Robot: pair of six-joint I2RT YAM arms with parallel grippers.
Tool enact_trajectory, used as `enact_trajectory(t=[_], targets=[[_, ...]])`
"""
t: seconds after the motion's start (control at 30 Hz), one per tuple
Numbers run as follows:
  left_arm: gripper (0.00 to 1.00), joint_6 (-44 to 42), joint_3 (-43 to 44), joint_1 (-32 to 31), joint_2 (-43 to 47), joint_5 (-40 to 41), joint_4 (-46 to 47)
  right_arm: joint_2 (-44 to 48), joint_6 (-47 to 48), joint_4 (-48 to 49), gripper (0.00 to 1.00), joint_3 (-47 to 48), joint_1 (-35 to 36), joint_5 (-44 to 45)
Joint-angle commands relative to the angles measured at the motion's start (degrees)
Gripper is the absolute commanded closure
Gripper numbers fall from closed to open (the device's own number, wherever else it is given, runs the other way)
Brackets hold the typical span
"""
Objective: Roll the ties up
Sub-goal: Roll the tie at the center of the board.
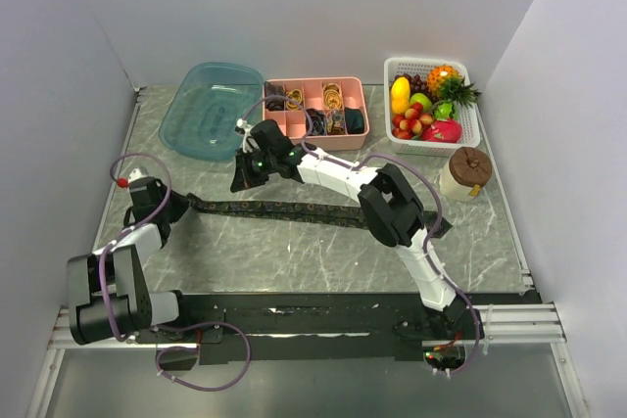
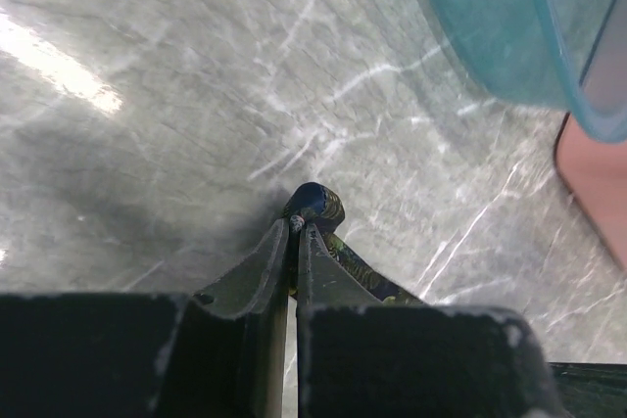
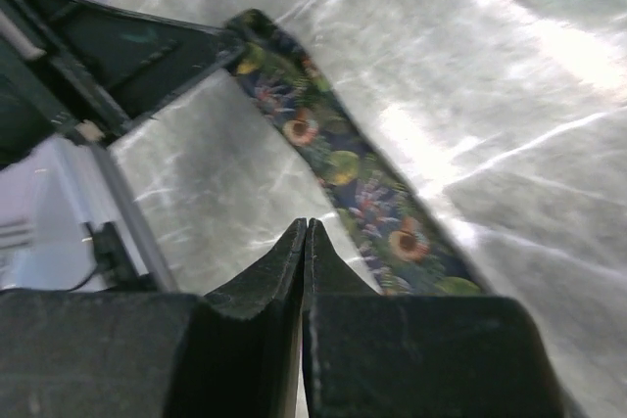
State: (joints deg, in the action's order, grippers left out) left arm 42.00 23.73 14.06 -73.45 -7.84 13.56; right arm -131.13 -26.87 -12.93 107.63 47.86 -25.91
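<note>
1. The step in hand looks like the very start of rolling one tie (image 1: 294, 210). It lies flat in a long strip across the middle of the counter (image 1: 294, 261), from near the left edge toward the right edge.
2. The left end effector (image 2: 297, 227) is pinched tight on the thin tip of the tie, close to the left edge of the counter. The tip bulges a little just past the fingertips.
3. The right end effector (image 3: 306, 227) is closed with nothing in it. It hangs just beside the tie, a bit further along the strip.
4. I think the next move is for the left one to turn the tip over onto itself to start a small coil. The right one may need to press the strip down so it does not slide. The cloth is soft and floppy, so the coil could come loose.
5. The counter is smooth grey stone with pale lines, and it shines under the light.
6. Along the far edge sit a blue-green tub (image 1: 211, 110), a pink tray (image 1: 313, 81) with small coils (image 1: 333, 97) in its boxes, and a white basket (image 1: 426, 62) of bright fruit. A jar (image 1: 467, 173) with a brown lid stands near the right edge.
7. Plain white walls (image 1: 313, 7) close in the far, left and right sides.
</note>
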Motion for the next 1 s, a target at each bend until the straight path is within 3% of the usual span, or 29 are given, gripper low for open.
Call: enact_trajectory(t=[0.0, 0.33, 0.67, 0.97], targets=[[0.96, -2.62, 2.38, -2.63, 1.56, 3.0, -0.38, -0.44, -4.67, 3.61, 0.96, 3.28, 0.48, -6.07], [0.98, -4.55, 4.05, -8.0, 4.18, 7.66, -3.1, -5.27, -20.14, 18.26, 1.0, 1.09, 0.84, -15.83], [0.99, -5.79, 5.01, -10.11, 6.13, 9.59, -4.33, -10.19, -12.68, 7.84, 1.0, 7.23, 3.21, -7.41], [0.99, -6.67, 5.72, -11.52, 7.18, 10.65, -6.09, -11.96, -10.57, 7.22, 1.0, 8.82, 3.38, -4.24]])
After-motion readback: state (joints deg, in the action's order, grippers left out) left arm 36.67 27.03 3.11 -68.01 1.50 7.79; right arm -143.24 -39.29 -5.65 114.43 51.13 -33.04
